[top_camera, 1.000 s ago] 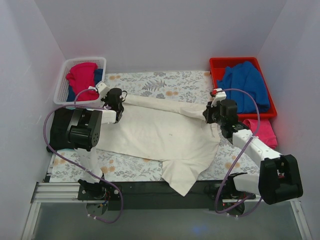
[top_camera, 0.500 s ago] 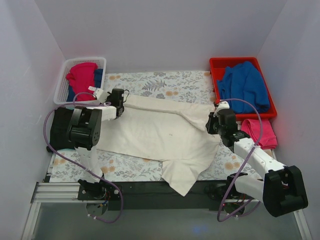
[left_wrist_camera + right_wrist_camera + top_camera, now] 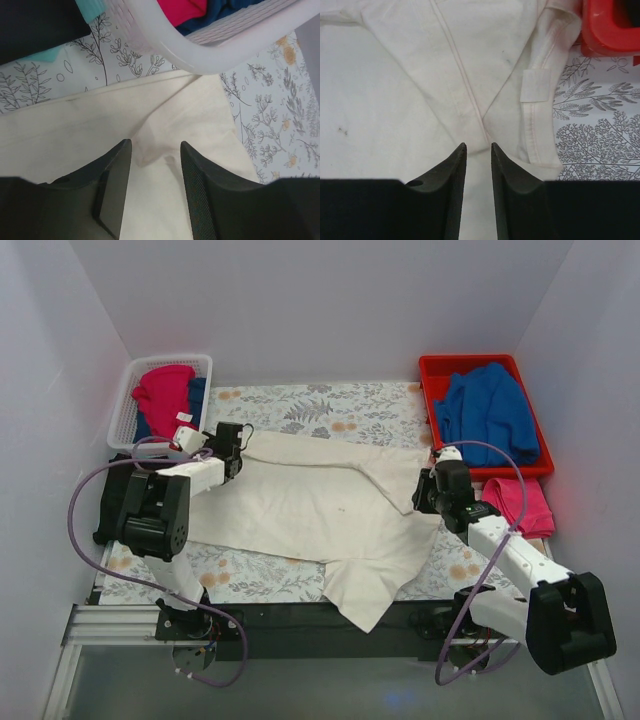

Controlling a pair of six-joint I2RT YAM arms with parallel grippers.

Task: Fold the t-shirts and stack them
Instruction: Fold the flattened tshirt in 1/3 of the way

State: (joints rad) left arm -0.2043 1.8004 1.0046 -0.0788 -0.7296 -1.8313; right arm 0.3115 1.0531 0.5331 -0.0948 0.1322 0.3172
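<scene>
A large cream-white t-shirt [image 3: 310,505] with long sleeves lies spread on the floral tablecloth, one sleeve folded across its top edge and its lower part hanging over the near edge. My left gripper [image 3: 232,436] hovers over the shirt's far left corner, jaws open with only cloth [image 3: 150,115] below them [image 3: 155,145]. Over the right side of the shirt, by a seam and hem [image 3: 535,125], my right gripper [image 3: 428,490] is open by a narrow gap [image 3: 478,146] and holds nothing. A black cloth [image 3: 110,510] lies at the left edge, partly behind the left arm.
A white basket [image 3: 125,405] with red and blue clothes [image 3: 165,390] stands at the back left, its rim [image 3: 165,40] close to the left gripper. A red tray [image 3: 430,370] with a blue garment [image 3: 490,410] sits back right, a pink cloth [image 3: 520,502] in front of it.
Both grippers were shut on the cream shirt's folded sleeve and have opened and let it go. The sleeve now lies flat. The right gripper drew back toward the near side.
</scene>
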